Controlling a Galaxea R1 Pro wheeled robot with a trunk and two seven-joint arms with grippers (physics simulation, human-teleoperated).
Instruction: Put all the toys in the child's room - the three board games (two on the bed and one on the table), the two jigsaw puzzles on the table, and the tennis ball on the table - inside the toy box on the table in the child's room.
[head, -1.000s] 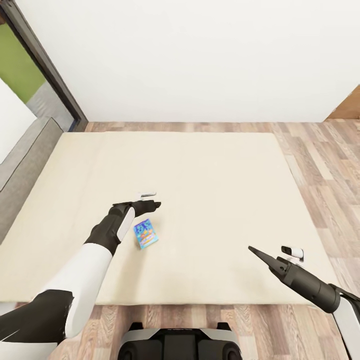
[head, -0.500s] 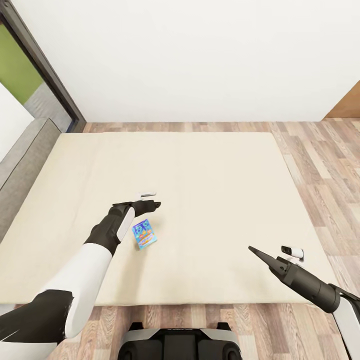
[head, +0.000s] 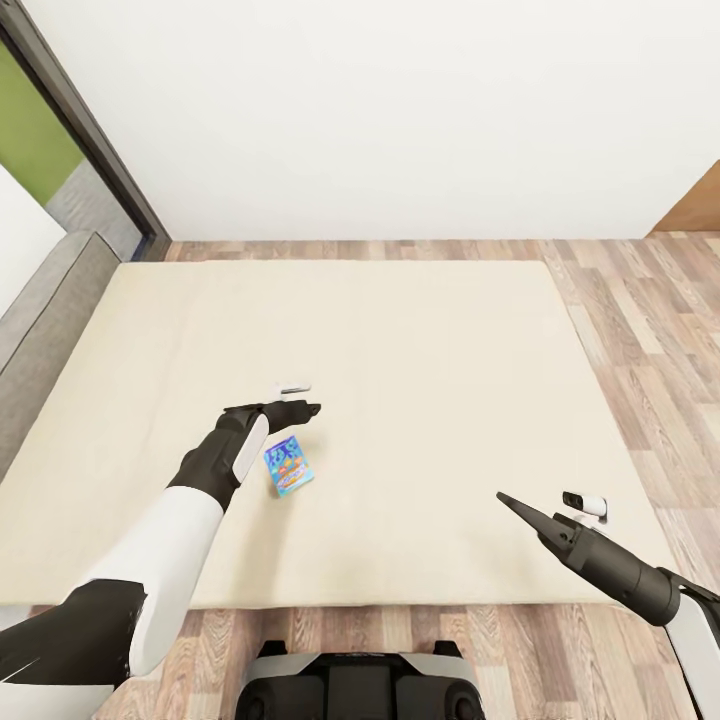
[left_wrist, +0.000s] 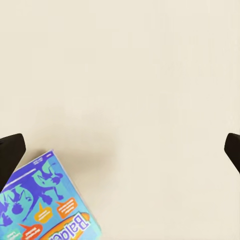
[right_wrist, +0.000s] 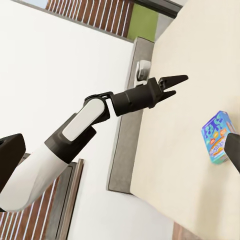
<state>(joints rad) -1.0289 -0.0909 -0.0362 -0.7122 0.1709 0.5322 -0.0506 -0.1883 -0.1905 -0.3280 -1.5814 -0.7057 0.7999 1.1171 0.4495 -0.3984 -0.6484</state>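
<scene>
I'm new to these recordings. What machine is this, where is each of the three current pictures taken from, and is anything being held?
This is a simulated wheeled robot with two arms. The head view looks down from its head over a large beige mattress bed. On the bed lies one small blue board game box with cartoon print. The left gripper hovers just beyond the box, its black fingers wide apart and empty. The left wrist view looks along those fingers, with the box at the picture's edge. The right gripper hangs over the bed's near right corner, holding nothing visible; whether it is open is unclear. The right wrist view looks sideways at the left arm and the box.
</scene>
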